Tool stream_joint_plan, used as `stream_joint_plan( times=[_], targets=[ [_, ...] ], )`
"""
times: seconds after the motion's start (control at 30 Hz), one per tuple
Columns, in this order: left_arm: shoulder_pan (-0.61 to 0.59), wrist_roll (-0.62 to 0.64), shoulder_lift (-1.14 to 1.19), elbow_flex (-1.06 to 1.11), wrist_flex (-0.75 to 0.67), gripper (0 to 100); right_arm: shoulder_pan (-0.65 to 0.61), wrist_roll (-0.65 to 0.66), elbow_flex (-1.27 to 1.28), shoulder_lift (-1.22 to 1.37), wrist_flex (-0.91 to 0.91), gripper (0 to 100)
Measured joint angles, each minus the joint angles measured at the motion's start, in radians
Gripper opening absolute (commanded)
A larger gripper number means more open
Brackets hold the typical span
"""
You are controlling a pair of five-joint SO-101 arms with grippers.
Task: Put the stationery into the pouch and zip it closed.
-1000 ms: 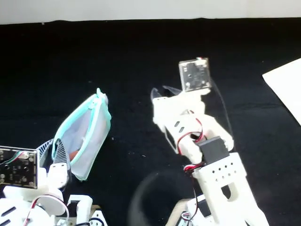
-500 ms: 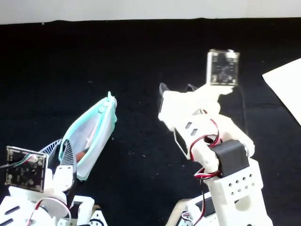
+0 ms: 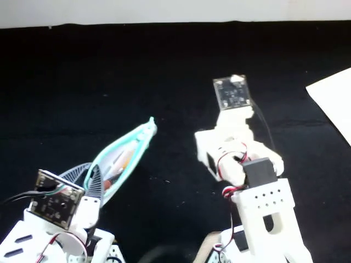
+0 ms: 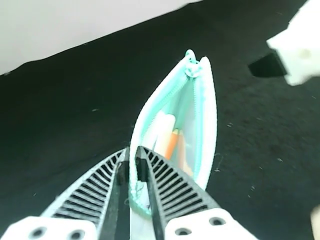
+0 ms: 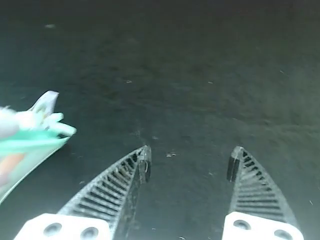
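A teal-edged mesh pouch [image 3: 122, 158] is held tilted off the black table, its mouth open. My left gripper [image 4: 132, 169] is shut on the pouch's [image 4: 202, 117] rim at the near end; it also appears low on the left as the left gripper [image 3: 94, 176]. White and orange pens [image 4: 171, 140] lie inside. The zipper pull [image 4: 191, 64] sits at the far tip. My right gripper [image 5: 190, 164] stands open over bare table, with the pouch's tip [image 5: 37, 131] off to one side and apart from its fingers.
A white sheet [image 3: 335, 104] lies at the table's right edge. The right arm's body [image 3: 236, 150] stands just right of the pouch's tip. A pale wall runs along the back behind the black table [image 3: 109, 66].
The left arm has swung the pouch to the right and tilted it lower, bringing its tip nearer the right arm. The right arm rose, then came back down and left.
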Motion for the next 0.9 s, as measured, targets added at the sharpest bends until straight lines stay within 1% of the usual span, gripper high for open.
stream_joint_plan(
  times=[0.13, 0.23, 0.37, 0.47, 0.53, 0.7, 0.9],
  targets=[
    [0.089, -0.006, 0.000, -0.012, 0.002, 1, 0.026, 0.025, 0.078, 0.000, -0.074, 25.2],
    [0.158, -0.025, 0.000, -0.012, 0.003, 1, 0.023, 0.106, 0.121, 0.000, -0.098, 25.2],
    [0.187, -0.044, 0.002, -0.011, 0.005, 1, -0.061, 0.253, 0.189, 0.000, -0.107, 25.2],
    [0.187, -0.046, 0.002, -0.011, 0.005, 1, -0.104, 0.295, 0.241, 0.000, -0.118, 25.2],
    [0.189, -0.046, 0.002, -0.008, 0.005, 1, -0.130, 0.293, 0.273, 0.000, -0.141, 25.2],
    [0.189, -0.048, 0.002, -0.005, 0.005, 1, -0.192, 0.209, 0.394, 0.000, -0.258, 25.2],
    [0.183, -0.048, 0.002, -0.005, 0.005, 1, -0.210, 0.100, 0.511, 0.000, -0.356, 25.2]
  ],
)
